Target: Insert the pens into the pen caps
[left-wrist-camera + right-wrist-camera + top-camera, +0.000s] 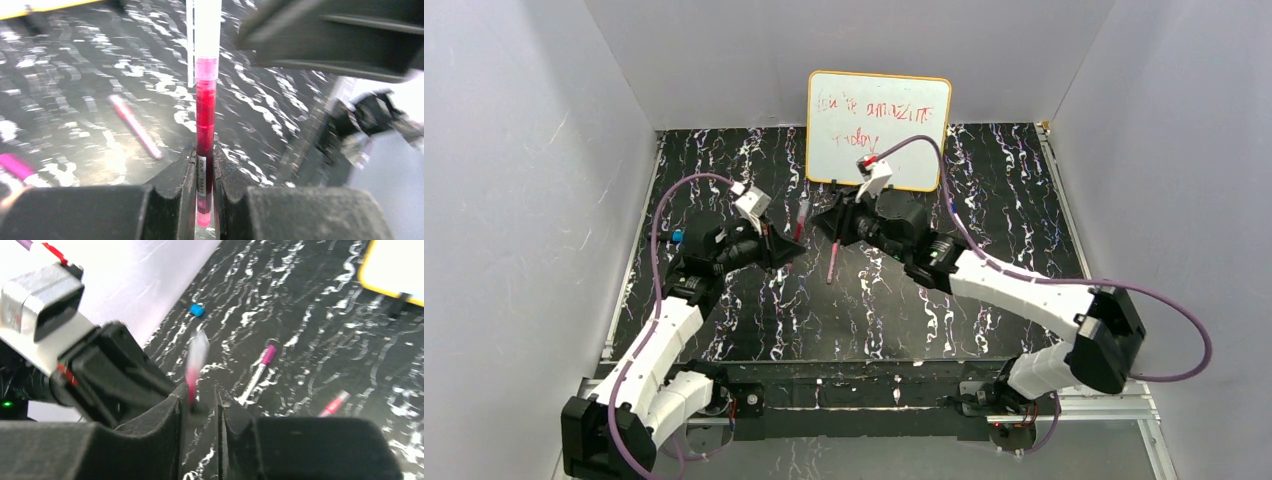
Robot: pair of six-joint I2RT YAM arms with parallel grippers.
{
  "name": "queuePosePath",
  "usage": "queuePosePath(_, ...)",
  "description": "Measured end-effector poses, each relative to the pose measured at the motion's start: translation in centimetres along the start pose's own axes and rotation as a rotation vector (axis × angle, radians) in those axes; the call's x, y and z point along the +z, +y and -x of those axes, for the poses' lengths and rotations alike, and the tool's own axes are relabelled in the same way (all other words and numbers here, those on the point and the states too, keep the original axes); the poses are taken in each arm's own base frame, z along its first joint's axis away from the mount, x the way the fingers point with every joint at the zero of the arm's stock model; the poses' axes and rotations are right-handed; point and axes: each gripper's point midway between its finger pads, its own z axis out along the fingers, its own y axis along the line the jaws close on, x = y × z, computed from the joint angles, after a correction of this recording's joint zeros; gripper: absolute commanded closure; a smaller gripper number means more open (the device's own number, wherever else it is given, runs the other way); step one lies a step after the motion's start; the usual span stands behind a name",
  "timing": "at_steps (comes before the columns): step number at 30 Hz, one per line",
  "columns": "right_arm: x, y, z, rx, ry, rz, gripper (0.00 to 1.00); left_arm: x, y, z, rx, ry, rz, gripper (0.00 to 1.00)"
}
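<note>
clamped in the left claw, just in front of the whiteboard: a red pen, pale cap on its tip. right claw nearer the whiteboard, narrow gap, grip impossible to tell.

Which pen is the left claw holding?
The red pen with the white top, clamped in the left claw; the pink pen lies loose on the table.
</note>
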Motion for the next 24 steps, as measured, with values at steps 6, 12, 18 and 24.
queuePosePath(6, -3.7, -3.0, 4.5, -0.009, -0.093, -0.079, 0.39, 0.1, 5.3, -0.5, -0.063, -0.019, 0.217, 1.00)
queuePosePath(12, -7.3, -3.7, 10.0, -0.032, -0.236, -0.092, 0.37, 0.8, 7.5, -2.5, -0.114, 0.044, 0.278, 1.00)
queuePosePath(18, -9.0, -4.9, 8.7, -0.051, -0.211, -0.118, 0.37, 1.8, 9.7, -4.2, -0.170, 0.164, 0.376, 1.00)
queuePosePath(24, -10.7, -6.5, 5.8, -0.062, -0.145, -0.158, 0.36, 4.4, 9.2, -4.9, -0.169, 0.284, 0.480, 1.00)
